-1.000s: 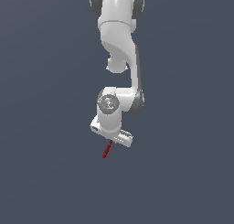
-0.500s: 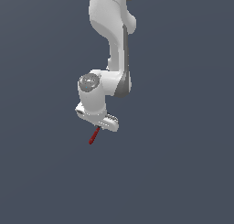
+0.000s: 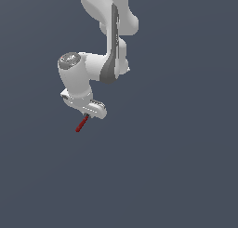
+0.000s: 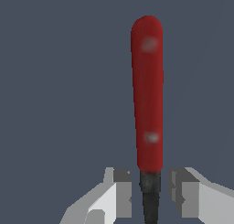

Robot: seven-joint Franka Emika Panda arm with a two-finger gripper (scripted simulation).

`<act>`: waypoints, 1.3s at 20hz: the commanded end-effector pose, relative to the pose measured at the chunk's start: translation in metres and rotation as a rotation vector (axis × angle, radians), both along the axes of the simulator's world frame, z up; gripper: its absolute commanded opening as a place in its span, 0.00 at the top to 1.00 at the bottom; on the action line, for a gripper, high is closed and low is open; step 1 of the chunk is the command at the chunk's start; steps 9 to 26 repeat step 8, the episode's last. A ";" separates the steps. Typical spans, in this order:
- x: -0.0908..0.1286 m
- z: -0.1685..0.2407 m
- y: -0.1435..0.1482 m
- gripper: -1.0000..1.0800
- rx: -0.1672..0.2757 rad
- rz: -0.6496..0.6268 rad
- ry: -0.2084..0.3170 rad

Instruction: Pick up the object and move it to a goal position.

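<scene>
Inspection of the exterior view finds the white Franka arm (image 3: 109,41) descending from the top centre of the frame, bending at a grey-capped joint and ending in the hand (image 3: 87,114) at the left of centre. The background is a uniform dark grey-blue; no separate tabletop edge can be made out in either view.

The small thin stick-like tool with a red handle and a dark metal neck (image 3: 82,124) projects from under the hand, slanting down toward the lower left of the frame. Its upper end disappears between the fingers; its red handle end hangs free, touching nothing visible.

The wrist view confirms the grasp. The red handle (image 4: 147,95) runs straight up the middle of the frame, glossy, with two pale highlights. The dark neck (image 4: 150,195) sits between the two pale grey fingers (image 4: 122,193), one on each side. The fingers stand close on either flank of the neck, clamped on the tool with only narrow dark slivers showing beside it. The pronged head itself is hidden below the frame edge and cannot be assessed.
</scene>
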State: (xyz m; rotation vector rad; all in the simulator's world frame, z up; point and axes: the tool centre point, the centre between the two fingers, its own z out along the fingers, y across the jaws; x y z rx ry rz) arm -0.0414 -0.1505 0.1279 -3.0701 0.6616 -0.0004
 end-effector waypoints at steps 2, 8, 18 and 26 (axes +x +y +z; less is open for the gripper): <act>-0.011 0.012 -0.014 1.00 0.000 0.002 0.000; -0.017 0.020 -0.025 1.00 0.000 0.002 0.000; -0.017 0.020 -0.025 1.00 0.000 0.002 0.000; -0.017 0.020 -0.025 1.00 0.000 0.002 0.000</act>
